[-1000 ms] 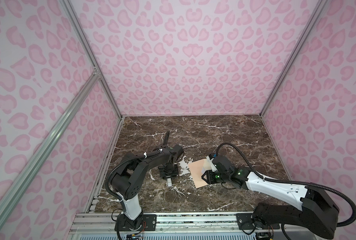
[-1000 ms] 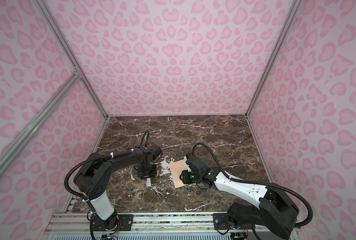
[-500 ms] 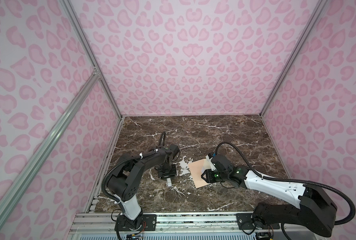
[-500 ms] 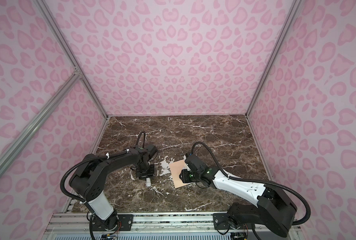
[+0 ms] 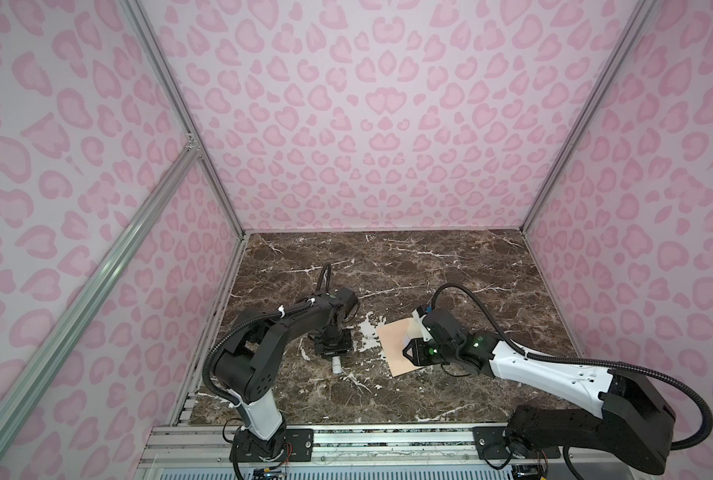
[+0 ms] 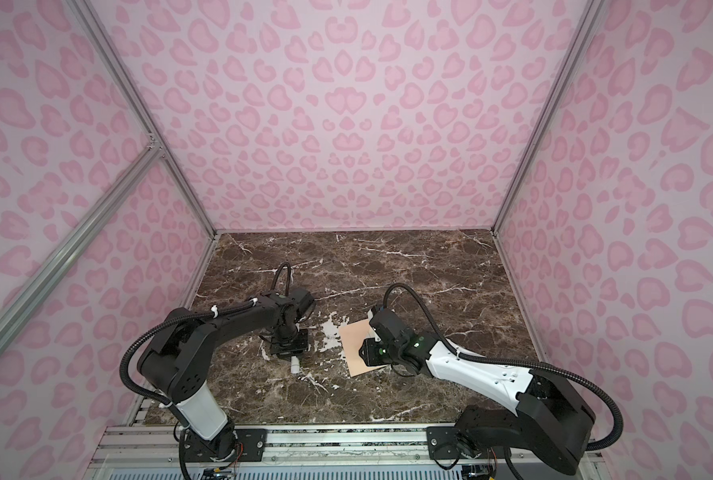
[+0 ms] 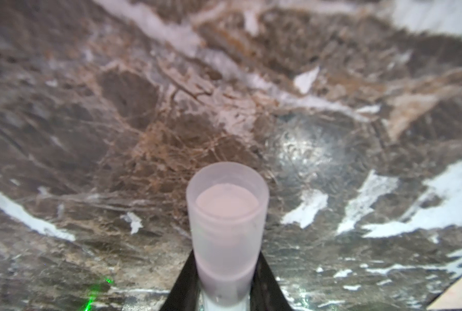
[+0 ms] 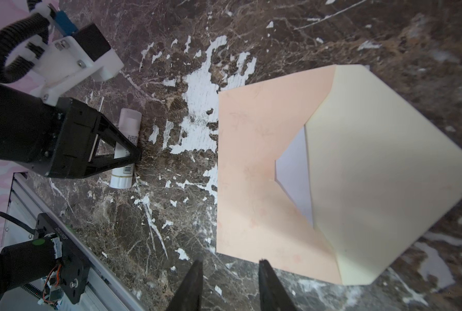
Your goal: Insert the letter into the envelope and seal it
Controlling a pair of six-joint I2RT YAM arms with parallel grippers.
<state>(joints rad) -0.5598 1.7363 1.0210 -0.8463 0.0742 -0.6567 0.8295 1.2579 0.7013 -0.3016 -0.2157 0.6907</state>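
Seal step, I'd say: the letter (image 8: 292,167) is already inside the envelope (image 8: 256,167). Nearest, lower centre-left in both top views, the glue stick (image 7: 227,229) lies on the desk (image 8: 278,27). The left fingers (image 7: 182,292) are set against both its sides and the tube isn't lifted. Just right of it, lower centre, the envelope lies flat with its flap (image 8: 386,175) open on the right side, pale face up. The right fingers (image 8: 192,285) are partly open and empty, just beside the envelope's edge. Next move calls for: lift the stick, pull the cap (a translucent one looks fitted), glue the flap, pin the envelope, fold. Hard to tell: the letter shows only as a white wedge in the mouth, with no border visible. In the top views the right arm (image 5: 533,365) covers the flap and the left arm (image 5: 288,328) covers most of the tube. Grip firmness is unclear.
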